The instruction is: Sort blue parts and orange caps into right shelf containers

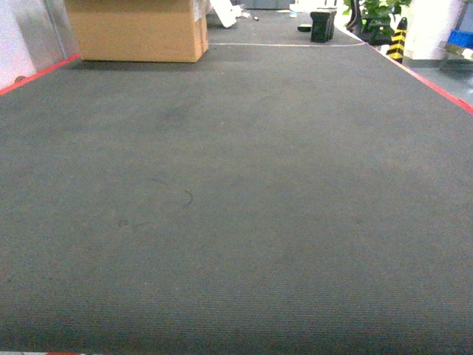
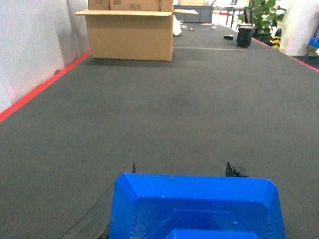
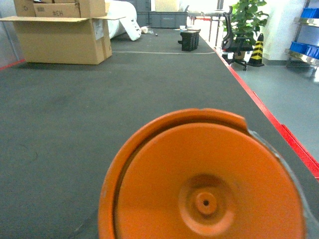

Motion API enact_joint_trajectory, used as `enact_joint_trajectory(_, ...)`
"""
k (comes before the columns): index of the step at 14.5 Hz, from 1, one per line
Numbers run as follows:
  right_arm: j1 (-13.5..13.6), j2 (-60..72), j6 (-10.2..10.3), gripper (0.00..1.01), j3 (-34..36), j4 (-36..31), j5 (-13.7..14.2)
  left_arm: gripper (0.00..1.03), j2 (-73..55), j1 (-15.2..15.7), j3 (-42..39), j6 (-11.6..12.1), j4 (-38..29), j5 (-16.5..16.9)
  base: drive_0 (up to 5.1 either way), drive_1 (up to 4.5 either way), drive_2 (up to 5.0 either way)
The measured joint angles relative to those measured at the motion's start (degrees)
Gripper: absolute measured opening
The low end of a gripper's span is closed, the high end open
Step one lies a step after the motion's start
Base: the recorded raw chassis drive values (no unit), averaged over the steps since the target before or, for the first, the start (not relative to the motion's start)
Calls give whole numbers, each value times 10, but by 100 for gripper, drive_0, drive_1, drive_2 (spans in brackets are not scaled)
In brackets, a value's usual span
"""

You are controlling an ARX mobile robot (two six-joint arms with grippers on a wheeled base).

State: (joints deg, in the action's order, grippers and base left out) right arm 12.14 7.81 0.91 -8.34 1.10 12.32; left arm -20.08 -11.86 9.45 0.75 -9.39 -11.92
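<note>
In the left wrist view a blue part (image 2: 197,209), a moulded blue plastic piece, fills the bottom of the frame. My left gripper (image 2: 183,169) is shut on it, and two dark fingertips (image 2: 234,170) poke out past its far edge. An orange cap (image 3: 204,184), round with a small centre hole, fills the lower part of the right wrist view. It is held in my right gripper, of which only a grey finger (image 3: 293,168) edge shows at the cap's right rim. Blue containers (image 3: 304,48) sit on a metal shelf at the far right. Neither gripper appears in the head view.
Dark grey carpet (image 1: 236,207) stretches ahead, bordered by red lines (image 1: 436,85) on both sides. An open cardboard box (image 1: 137,29) stands at the far left. A black box (image 1: 322,26), a potted plant (image 3: 244,20) and a striped cone (image 3: 256,50) stand at the far right.
</note>
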Motion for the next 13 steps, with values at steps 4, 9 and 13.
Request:
enact_joint_trajectory(4,-127,-32,-5,47,30,-2,-112,42,57,85,-37,-4,10,94,0,0,0)
enact_joint_trajectory(9,-122,-50,-5,47,52,-6,-123,42,109,117,-59,-5,48,119,0,0,0)
enact_joint_trajectory(13,-122,-73,-6,47,76,-6,-124,42,181,118,-73,-5,98,118,0,0,0)
